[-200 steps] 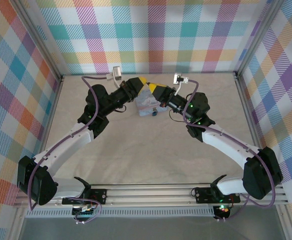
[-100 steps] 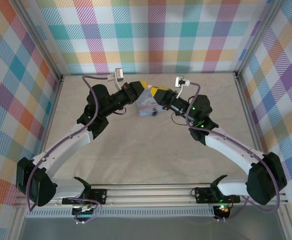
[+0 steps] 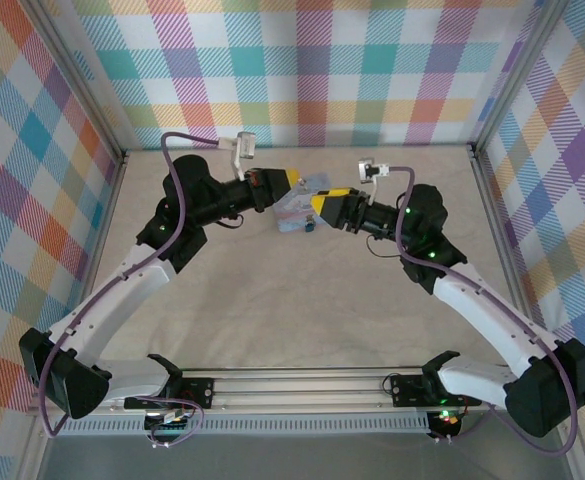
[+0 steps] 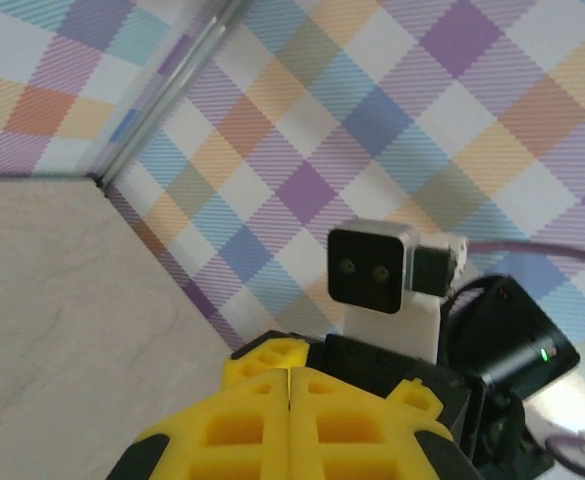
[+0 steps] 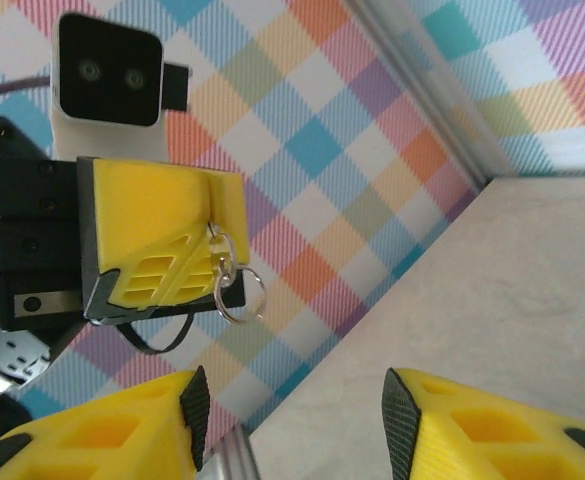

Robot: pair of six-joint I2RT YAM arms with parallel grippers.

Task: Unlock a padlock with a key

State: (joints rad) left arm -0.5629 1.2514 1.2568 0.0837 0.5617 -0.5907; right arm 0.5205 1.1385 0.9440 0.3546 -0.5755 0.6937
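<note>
The left gripper [image 5: 210, 235] pinches its fingers on a dangling key ring [image 5: 238, 292]; the right gripper [image 5: 294, 415] fingers stand apart, empty. So slight a hold may slip before reaching the padlock [image 3: 310, 226].

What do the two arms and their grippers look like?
The left arm and right arm have white curved links between bulky black joints, each trailed by a purple cable. The left gripper and right gripper carry yellow lattice-cut fingers on black bodies, with a white camera block on each wrist. A green light glows on the right arm.

White arms [image 3: 122, 292], purple cables [image 3: 168, 165], yellow claws [image 3: 292, 180]
</note>
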